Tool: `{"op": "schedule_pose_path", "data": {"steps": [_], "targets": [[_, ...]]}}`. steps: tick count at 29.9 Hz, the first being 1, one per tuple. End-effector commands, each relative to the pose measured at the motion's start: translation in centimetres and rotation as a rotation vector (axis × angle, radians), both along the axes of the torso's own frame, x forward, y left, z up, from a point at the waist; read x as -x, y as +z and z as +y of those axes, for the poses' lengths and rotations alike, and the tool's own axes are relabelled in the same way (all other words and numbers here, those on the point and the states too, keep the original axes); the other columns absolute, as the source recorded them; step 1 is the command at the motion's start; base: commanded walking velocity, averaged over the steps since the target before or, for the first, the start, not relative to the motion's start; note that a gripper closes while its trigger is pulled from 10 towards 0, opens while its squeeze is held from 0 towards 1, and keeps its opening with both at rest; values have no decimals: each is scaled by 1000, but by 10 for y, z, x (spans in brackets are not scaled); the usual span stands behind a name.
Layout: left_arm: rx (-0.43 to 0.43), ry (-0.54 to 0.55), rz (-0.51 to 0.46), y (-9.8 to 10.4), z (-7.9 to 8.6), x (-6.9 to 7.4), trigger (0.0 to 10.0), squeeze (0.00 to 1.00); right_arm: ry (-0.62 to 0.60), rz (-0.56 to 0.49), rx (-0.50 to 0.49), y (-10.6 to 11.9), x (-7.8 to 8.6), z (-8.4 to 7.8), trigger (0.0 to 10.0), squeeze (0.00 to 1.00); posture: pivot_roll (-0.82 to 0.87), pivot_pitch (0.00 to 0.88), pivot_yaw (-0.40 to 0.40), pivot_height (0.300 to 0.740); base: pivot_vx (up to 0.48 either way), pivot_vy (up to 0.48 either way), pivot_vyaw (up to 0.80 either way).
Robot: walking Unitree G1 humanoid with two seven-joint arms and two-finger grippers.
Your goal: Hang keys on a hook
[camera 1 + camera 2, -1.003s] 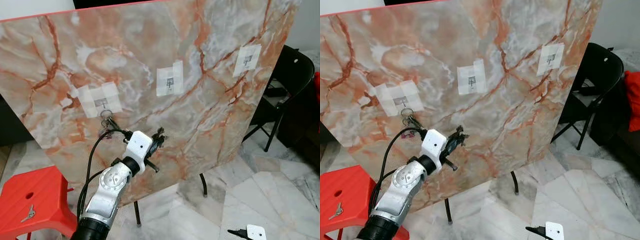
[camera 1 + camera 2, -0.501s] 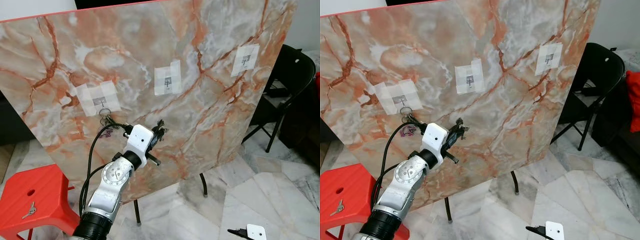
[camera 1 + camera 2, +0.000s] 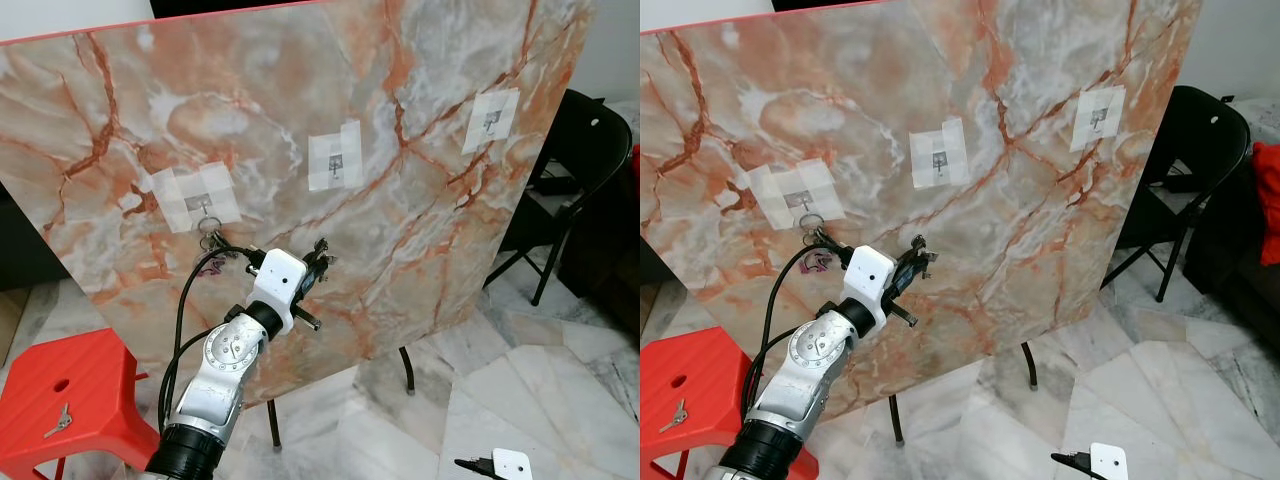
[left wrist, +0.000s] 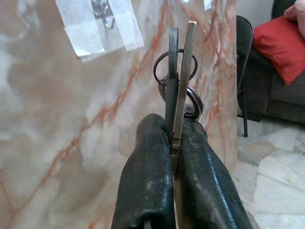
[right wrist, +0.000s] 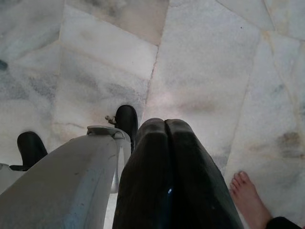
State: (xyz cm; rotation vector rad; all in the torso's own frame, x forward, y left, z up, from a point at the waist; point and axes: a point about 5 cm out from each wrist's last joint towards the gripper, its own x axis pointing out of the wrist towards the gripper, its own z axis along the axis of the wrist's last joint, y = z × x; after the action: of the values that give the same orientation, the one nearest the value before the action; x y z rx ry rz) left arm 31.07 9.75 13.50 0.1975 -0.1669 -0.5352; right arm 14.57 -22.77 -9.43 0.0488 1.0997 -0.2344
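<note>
My left gripper (image 3: 318,262) is shut on a bunch of keys (image 4: 177,71); the key ring and a flat key stick out past the black fingertips (image 4: 157,143). It is held up close to the marble board (image 3: 420,230), below and slightly left of the middle taped hook (image 3: 338,160). That hook (image 4: 102,12) appears bare in the left wrist view. The left taped hook (image 3: 205,207) has another bunch of keys (image 3: 212,240) hanging from it. A third taped hook (image 3: 492,121) is bare at the right. My right gripper (image 5: 166,143) hangs idle over the floor, fingers pressed together.
The board leans on thin black legs over a marble floor. A red stool (image 3: 90,370) with a loose key (image 3: 57,422) on it stands at lower left. A black folding chair (image 3: 585,150) is behind the board's right edge. A person's bare foot (image 5: 248,195) is near my right gripper.
My left gripper has risen a little with the keys and drawn closer to the board below the middle hook. The right arm has moved a little sideways.
</note>
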Motion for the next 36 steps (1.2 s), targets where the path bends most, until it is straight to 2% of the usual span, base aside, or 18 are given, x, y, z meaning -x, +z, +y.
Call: {"op": "schedule_pose_path", "data": {"steps": [1,13,17,27,36], "targets": [[-6,-5,-20,4,-1,-1,10000,0,-9,-14,4,1,-3,-2,10000,0,27,0,-7,740,274,0,0],[-1,-13,-22,4,-1,0,10000,0,-8,-13,6,2,-3,-2,10000,0,28,0,-6,740,274,0,0],[17,-78,-5,2,-7,5,10000,0,-2,-12,7,2,-3,-1,10000,0,32,0,-8,740,0,0,0],[9,-103,-4,4,-8,6,10000,0,-2,-13,7,2,-4,-1,10000,0,33,0,-7,740,0,0,0],[-10,-223,-19,16,-27,5,10000,0,0,-14,7,2,-5,-1,10000,0,32,0,-5,740,0,0,0]]}}
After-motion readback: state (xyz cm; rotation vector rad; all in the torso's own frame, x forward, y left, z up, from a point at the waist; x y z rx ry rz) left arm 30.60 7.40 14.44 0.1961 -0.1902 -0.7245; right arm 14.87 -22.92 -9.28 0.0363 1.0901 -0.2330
